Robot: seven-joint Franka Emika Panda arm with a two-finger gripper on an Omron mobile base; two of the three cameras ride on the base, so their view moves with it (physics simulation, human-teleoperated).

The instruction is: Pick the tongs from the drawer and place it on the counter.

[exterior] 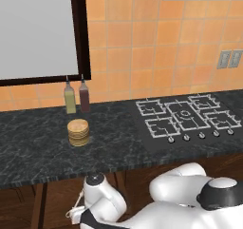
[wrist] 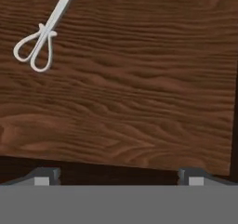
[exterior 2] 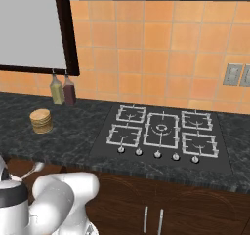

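Brown wood grain spreads ahead of my pincer [wrist: 119,179] in the hand view: the flat bottom of the drawer [wrist: 139,93], with my two dark fingertips [wrist: 46,175] standing wide apart at the lower edge and nothing between them. Up and to the left of my tips lie the tongs [wrist: 39,39], silver-grey, their looped ends toward me and the thin arms running off the top edge, well apart from both tips. Open board stretches between me and them, and all the way to the right, where the drawer bottom ends at a dark side wall; a dark strip also runs just in front of my tips. The base views give what my hand camera cannot: the counter [exterior: 38,147], black with pale veining, runs long above where my arm reaches down under its thick front edge. In the left base view, a stack of tan discs [exterior: 78,132] sits on it, with two bottles [exterior: 77,96] behind by the wall, and the gas hob [exterior: 187,116] lies off to the right. Bare marble lies on every side of the discs, most of it to their left and toward the front edge. The right base view adds two cabinet handles [exterior 2: 152,220] below the hob. From either base camera I cannot see my fingers.
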